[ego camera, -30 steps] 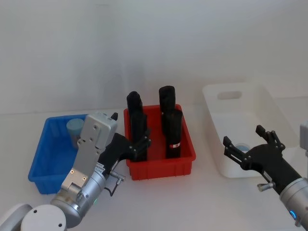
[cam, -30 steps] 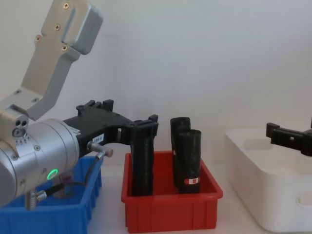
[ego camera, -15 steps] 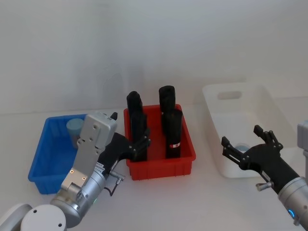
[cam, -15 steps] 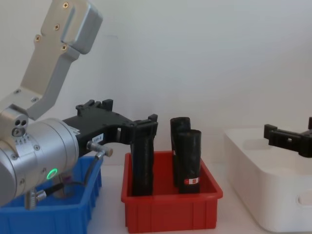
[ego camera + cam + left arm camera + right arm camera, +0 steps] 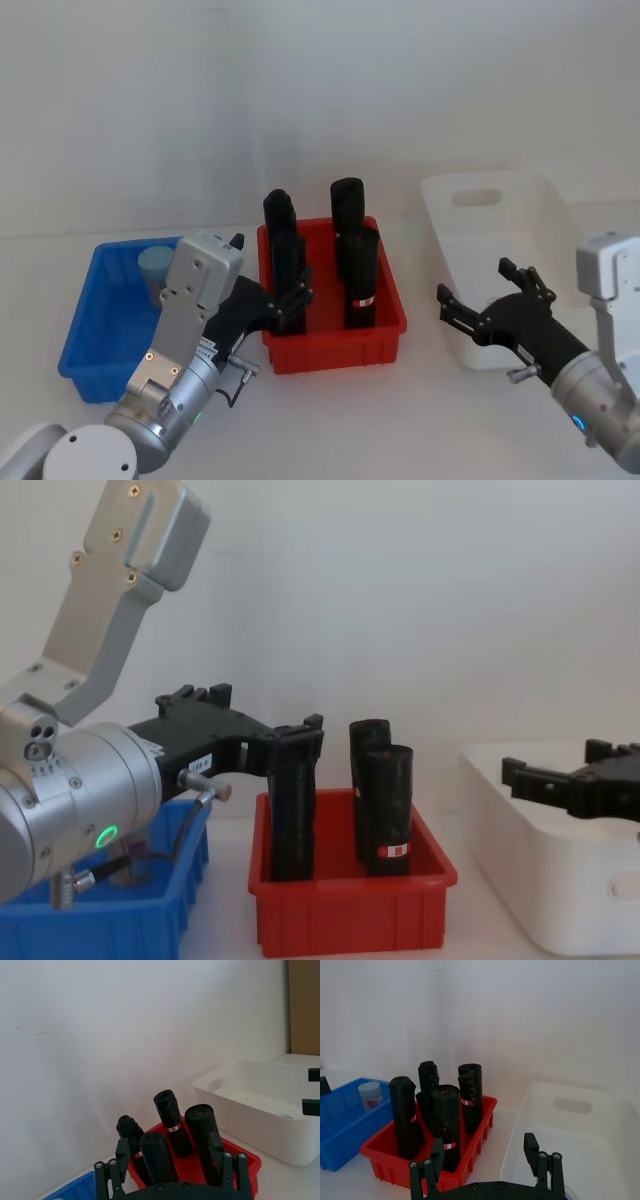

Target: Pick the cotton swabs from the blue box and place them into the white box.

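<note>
Retreat: right end effector (image 5: 478, 298) had swung off the white box (image 5: 560, 215) toward the red bin (image 5: 330, 352), released and empty | left end effector (image 5: 290, 300) idle, released, beside red bin | cotton swabs (image 5: 155, 266) sat in blue box (image 5: 80, 340), toward surface's left edge | next pick likely due.

Four black rolls (image 5: 360, 275) with red-white labels are stood upright in a red bin (image 5: 335, 352) set on the white table (image 5: 350, 420).
</note>
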You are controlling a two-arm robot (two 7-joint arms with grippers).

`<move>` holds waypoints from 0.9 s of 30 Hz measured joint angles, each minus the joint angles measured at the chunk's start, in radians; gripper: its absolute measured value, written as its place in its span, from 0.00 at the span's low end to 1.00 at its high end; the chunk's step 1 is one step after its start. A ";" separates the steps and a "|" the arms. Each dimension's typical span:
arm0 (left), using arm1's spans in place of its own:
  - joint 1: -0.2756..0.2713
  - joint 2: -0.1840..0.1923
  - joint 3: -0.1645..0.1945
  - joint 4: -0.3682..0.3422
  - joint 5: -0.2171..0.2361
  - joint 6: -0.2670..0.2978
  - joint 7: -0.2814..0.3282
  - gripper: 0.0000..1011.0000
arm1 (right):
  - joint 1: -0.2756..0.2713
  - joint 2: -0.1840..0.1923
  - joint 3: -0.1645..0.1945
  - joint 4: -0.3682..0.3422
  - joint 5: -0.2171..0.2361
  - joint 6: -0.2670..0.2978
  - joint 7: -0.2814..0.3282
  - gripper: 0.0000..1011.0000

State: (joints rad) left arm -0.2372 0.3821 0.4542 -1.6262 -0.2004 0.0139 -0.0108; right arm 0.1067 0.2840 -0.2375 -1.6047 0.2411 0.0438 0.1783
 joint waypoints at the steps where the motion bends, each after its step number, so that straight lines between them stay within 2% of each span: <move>1: 0.000 0.000 0.000 0.000 0.000 0.000 0.000 0.99 | 0.020 -0.009 -0.003 0.023 -0.008 0.000 0.014 0.99; 9: 0.000 0.000 0.000 0.000 0.000 0.000 0.000 0.99 | 0.118 -0.053 -0.018 0.163 -0.054 -0.013 0.086 0.99; 13: 0.000 0.000 0.000 0.000 0.000 0.000 0.000 0.99 | 0.183 -0.081 -0.028 0.255 -0.080 -0.030 0.127 0.99; 27: 0.000 0.000 0.000 0.000 0.000 0.000 0.000 0.99 | 0.349 -0.150 -0.050 0.501 -0.139 -0.090 0.243 0.99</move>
State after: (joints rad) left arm -0.2372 0.3821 0.4542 -1.6262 -0.2004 0.0138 -0.0110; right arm 0.4557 0.1343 -0.2877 -1.1035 0.1025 -0.0464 0.4215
